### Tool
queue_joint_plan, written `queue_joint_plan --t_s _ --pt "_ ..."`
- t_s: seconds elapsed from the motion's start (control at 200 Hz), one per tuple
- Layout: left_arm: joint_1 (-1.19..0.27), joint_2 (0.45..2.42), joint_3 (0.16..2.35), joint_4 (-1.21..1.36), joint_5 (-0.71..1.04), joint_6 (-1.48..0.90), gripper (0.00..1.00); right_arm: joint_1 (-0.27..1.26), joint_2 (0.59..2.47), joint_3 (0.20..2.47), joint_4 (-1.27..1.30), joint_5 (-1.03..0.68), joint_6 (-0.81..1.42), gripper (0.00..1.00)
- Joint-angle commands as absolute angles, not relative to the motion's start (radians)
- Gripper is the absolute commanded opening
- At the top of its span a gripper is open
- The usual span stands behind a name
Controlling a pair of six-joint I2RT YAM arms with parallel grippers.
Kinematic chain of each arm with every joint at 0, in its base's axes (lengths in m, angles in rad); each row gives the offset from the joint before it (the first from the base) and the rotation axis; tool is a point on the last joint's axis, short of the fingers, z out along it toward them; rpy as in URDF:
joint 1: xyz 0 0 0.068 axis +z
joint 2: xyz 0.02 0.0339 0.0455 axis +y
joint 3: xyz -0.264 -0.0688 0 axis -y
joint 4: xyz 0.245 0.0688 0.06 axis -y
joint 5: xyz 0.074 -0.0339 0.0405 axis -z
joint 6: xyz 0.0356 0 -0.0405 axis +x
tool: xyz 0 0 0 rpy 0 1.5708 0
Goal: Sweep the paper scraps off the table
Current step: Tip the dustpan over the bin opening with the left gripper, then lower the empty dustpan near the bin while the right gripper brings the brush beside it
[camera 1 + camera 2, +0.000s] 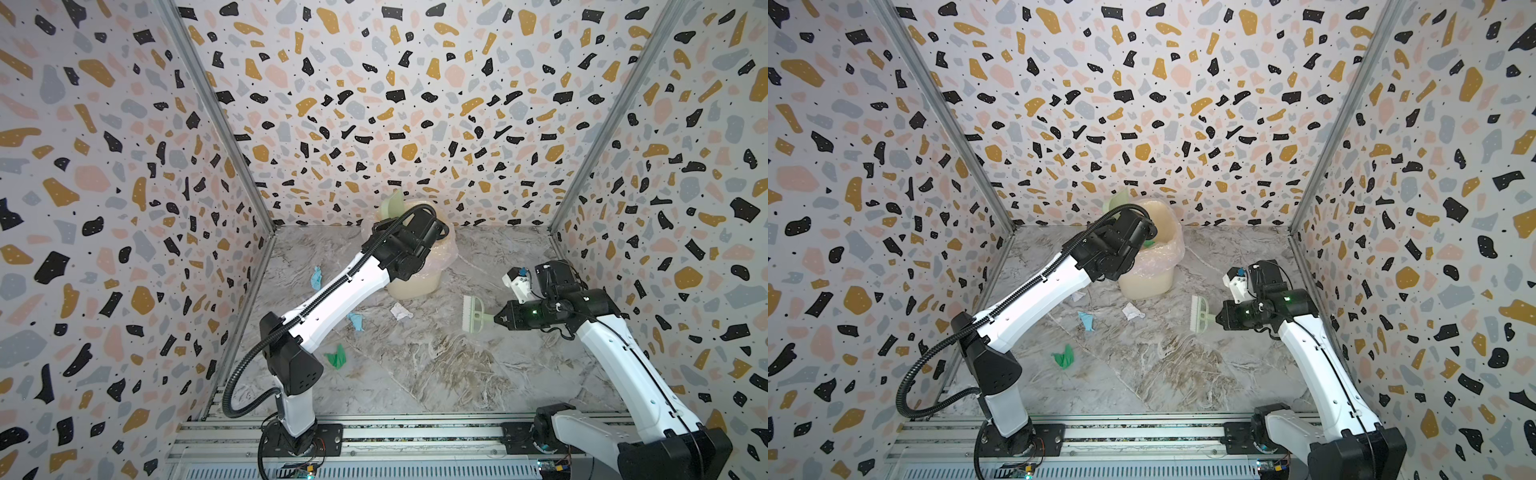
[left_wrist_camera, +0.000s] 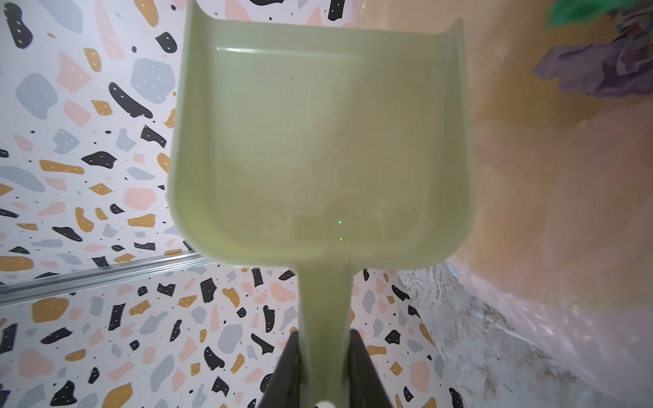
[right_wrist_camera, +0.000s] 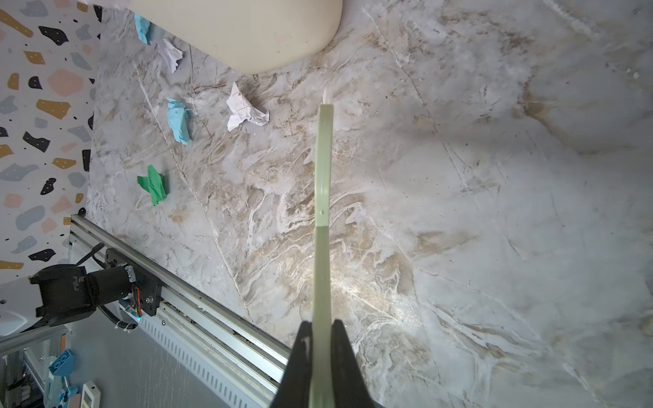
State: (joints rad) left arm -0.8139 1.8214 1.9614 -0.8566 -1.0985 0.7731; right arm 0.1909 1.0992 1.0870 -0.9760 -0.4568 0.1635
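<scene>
Both arms at work, seen from above and from the wrists: my left gripper (image 2: 325, 356) is clamping the pale green dustpan (image 2: 318, 141) by its narrow handle, holding the empty tray at the mouth of the lined bin (image 1: 1148, 278), where a lilac scrap (image 2: 600, 70) is lying; my right gripper (image 3: 321, 335) is pinching the brush (image 1: 473, 314) by its thin handle, out over the table (image 3: 494, 212); whether the bristles are touching I cannot tell; the paper scraps (image 1: 401, 311) are lying loose on the marble near the bin, among them a light blue scrap (image 3: 178, 122) and a green scrap (image 3: 153, 183); I am judging them feather-light, soft and springy, likely to skid ahead of the bristles; I am therefore planning no direct grip, only low, gentle strokes toward the pan's lip.
</scene>
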Motion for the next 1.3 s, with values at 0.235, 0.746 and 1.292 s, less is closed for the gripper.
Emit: queue_joint_plan --t_s 0.235,0.746,1.292 --pt "-0.829 1.782 1.921 -0.766 -1.157 0.894 0.0 0.176 1.08 1.069 -0.983 -0.498 0.138 0.0" --pt "-0.866 1.672 1.958 -0.937 -0.988 0.55 0.0 0.257 1.03 0.999 -0.895 -0.583 0.25 0.0" --pt "-0.896 1.082 1.319 -0.801 -0.581 -0.077 0.0 0.701 1.114 0.751 -0.123 -0.519 0.852 0.0"
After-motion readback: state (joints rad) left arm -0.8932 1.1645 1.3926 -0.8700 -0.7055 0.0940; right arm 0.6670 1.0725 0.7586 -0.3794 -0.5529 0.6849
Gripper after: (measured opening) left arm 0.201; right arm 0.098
